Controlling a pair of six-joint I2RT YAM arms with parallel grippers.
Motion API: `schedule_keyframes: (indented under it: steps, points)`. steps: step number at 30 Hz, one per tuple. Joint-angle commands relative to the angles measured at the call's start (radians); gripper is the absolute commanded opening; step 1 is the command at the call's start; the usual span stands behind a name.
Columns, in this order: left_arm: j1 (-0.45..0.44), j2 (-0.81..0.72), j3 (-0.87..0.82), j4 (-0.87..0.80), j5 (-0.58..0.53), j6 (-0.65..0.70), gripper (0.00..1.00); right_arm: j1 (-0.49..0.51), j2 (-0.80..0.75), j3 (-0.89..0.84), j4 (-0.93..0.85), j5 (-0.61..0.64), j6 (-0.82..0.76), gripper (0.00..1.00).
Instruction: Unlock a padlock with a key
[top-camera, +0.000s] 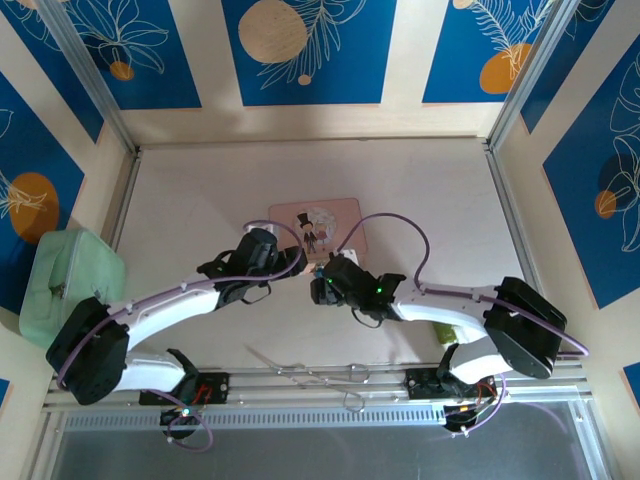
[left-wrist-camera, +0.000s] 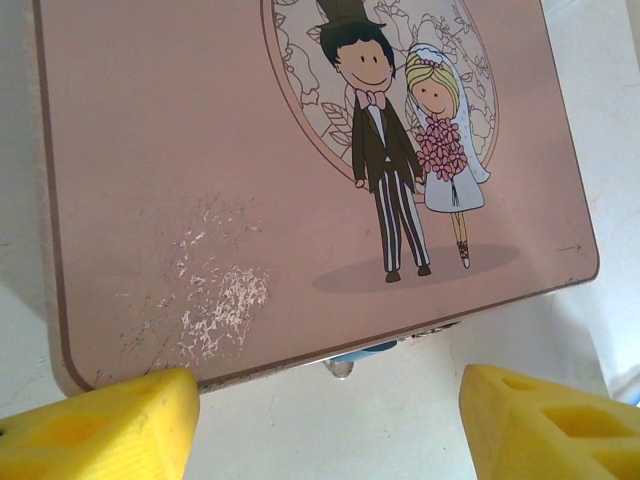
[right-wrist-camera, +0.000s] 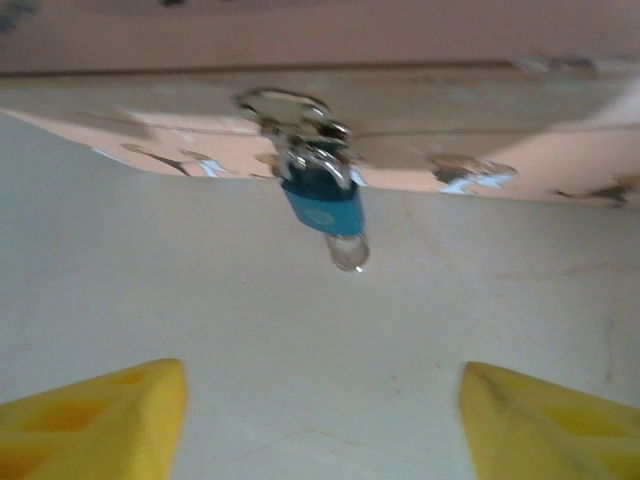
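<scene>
pale tabletop (top-camera: 200, 190) ringed by blue leaf-printed wall panels (top-camera: 310, 50).

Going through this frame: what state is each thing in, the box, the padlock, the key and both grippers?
Pink picture box: lid down, lying flat on the table.
Padlock: hanging on the box's front clasp, shackle looks closed.
Key: seems to sit in the padlock's underside, but the image is blurred.
Left gripper: open, holding nothing.
Right gripper: open, holding nothing.
</scene>
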Motion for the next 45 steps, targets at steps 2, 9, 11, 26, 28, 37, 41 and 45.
schedule_keyframes:
  steps: [2,9,11,26,28,37,41,45]
  points:
    - [0.014,0.033,0.008,0.03,0.011,-0.018,0.68,-0.071,0.012,-0.034,0.109,-0.151,-0.022,0.6]
    - [0.037,0.045,0.002,0.04,0.024,-0.022,0.65,-0.121,0.058,-0.046,0.242,-0.188,-0.124,0.58]
    - [0.039,0.043,0.002,0.039,0.027,-0.024,0.64,-0.142,0.079,-0.052,0.291,-0.223,-0.145,0.58]
    - [0.057,0.011,-0.018,0.008,0.027,-0.001,0.63,-0.176,0.255,-0.009,0.422,-0.223,-0.18,0.57]
    - [0.06,0.007,-0.015,0.005,0.03,0.003,0.63,-0.179,0.268,0.0,0.425,-0.219,-0.188,0.57]
    - [0.065,0.006,-0.013,0.004,0.053,0.027,0.58,-0.183,0.295,0.038,0.421,-0.219,-0.219,0.56]
    - [0.065,0.008,-0.013,0.002,0.055,0.032,0.56,-0.18,0.28,0.035,0.418,-0.217,-0.227,0.55]
    - [0.066,0.009,-0.012,0.0,0.054,0.036,0.56,-0.179,0.265,0.038,0.409,-0.219,-0.238,0.52]
